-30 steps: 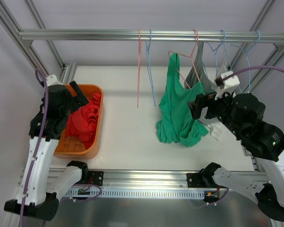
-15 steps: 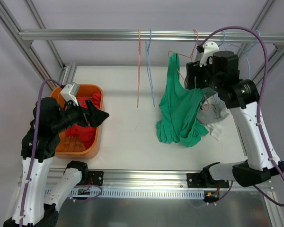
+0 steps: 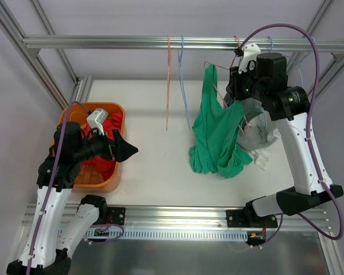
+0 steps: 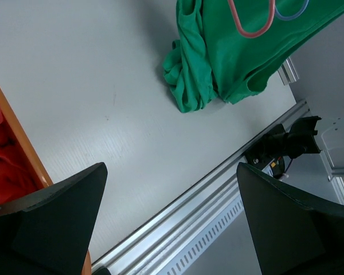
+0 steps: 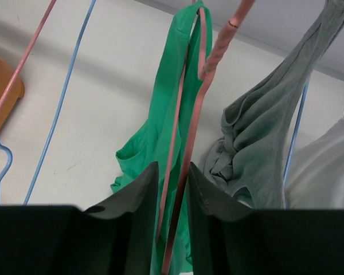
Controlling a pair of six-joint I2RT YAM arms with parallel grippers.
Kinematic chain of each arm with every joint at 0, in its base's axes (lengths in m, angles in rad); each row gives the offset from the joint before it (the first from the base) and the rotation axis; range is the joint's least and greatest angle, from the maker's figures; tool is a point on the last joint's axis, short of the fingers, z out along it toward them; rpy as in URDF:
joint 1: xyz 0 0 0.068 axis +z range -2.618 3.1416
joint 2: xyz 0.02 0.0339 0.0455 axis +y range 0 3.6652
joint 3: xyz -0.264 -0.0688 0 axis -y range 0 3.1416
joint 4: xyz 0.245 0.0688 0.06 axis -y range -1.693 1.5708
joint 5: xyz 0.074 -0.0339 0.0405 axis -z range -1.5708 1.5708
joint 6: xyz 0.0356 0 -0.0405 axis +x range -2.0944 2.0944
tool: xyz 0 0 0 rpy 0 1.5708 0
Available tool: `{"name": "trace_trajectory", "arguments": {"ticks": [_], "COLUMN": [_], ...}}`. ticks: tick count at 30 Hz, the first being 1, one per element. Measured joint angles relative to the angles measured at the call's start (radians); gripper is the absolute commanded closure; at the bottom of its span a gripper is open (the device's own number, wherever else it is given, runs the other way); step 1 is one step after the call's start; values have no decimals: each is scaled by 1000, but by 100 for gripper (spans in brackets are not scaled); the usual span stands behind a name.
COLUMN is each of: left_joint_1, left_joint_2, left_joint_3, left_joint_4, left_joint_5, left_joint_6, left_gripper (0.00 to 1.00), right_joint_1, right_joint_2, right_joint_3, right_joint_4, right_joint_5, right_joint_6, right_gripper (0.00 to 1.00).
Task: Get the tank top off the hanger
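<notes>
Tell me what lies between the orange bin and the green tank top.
Only bare table, seen from the top view. Above it a pink hanger and a blue hanger hang empty, and the left gripper juts past the orange bin.

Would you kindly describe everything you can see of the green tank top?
The green tank top looks like plain, thin, soft knit. One strap is hooked over the pink hanger below the rail. The body drapes down at a slant and its lower end lies bunched in folds on the white table. A grey garment hangs close beside it. The right tool brackets the hanger's wire by the strap; contact with the cloth is unclear.
</notes>
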Motion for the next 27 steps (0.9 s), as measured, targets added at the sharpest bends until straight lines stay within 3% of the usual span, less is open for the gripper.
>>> {"name": "trace_trajectory", "arguments": {"ticks": [2, 4, 9, 19, 27], "left_joint_1": [0, 0, 0, 0, -3], "left_joint_2": [-1, -1, -6, -32, -10], "left_joint_3": [-11, -21, -26, -16, 89], "left_joint_4": [5, 10, 20, 32, 51], "left_joint_5": [8, 16, 31, 76, 101], "left_joint_6": [0, 0, -1, -15, -31], "left_gripper": [1, 1, 1, 1, 2], "right_joint_1": [0, 0, -2, -1, -1], "right_joint_2": [0, 0, 0, -41, -100], "right_joint_3": [2, 3, 10, -66, -129], "right_joint_4": [0, 0, 0, 85, 212], "right_joint_5": [-5, -6, 0, -5, -6], "right_joint_6": [3, 2, 23, 99, 105], "right_gripper": [75, 86, 99, 100, 100]}}
